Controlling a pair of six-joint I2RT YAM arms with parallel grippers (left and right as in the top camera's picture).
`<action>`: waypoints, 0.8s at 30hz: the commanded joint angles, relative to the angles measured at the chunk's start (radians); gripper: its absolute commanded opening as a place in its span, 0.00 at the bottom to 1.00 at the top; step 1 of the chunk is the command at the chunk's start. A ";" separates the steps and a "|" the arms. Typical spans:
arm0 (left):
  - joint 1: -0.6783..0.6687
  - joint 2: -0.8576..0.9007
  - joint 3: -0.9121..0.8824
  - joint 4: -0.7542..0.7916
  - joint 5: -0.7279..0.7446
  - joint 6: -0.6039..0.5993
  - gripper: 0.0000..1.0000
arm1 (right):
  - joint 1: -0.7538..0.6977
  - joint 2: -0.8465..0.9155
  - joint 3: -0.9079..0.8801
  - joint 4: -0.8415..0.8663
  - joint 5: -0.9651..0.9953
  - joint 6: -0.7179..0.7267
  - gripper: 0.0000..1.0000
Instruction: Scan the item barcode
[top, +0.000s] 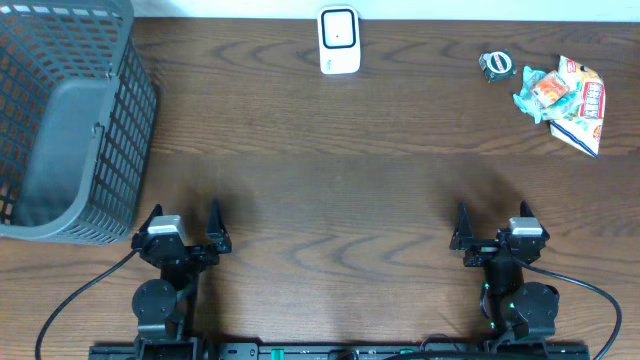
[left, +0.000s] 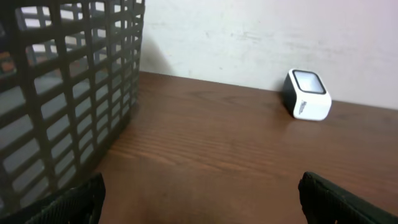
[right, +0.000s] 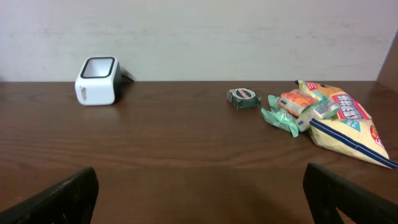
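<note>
Probably the snack packets (top: 565, 100), lying at two o'clock on the table (top: 330, 160), are judged light, soft and slippery, best pinched at a sealed edge, while the left claw (top: 185, 213) and the right claw (top: 492, 215) are seen wide open and empty.

basket (top: 70, 120) left, scanner (top: 339, 40) far centre, middle open
</note>
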 joint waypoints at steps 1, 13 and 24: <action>-0.032 -0.011 -0.010 -0.046 0.005 0.139 0.98 | -0.005 -0.006 -0.002 -0.004 0.001 0.014 0.99; -0.032 -0.012 -0.010 -0.053 -0.074 0.094 0.98 | -0.005 -0.006 -0.002 -0.004 0.001 0.014 0.99; 0.001 -0.012 -0.010 -0.054 -0.069 0.031 0.98 | -0.005 -0.006 -0.002 -0.004 0.001 0.014 0.99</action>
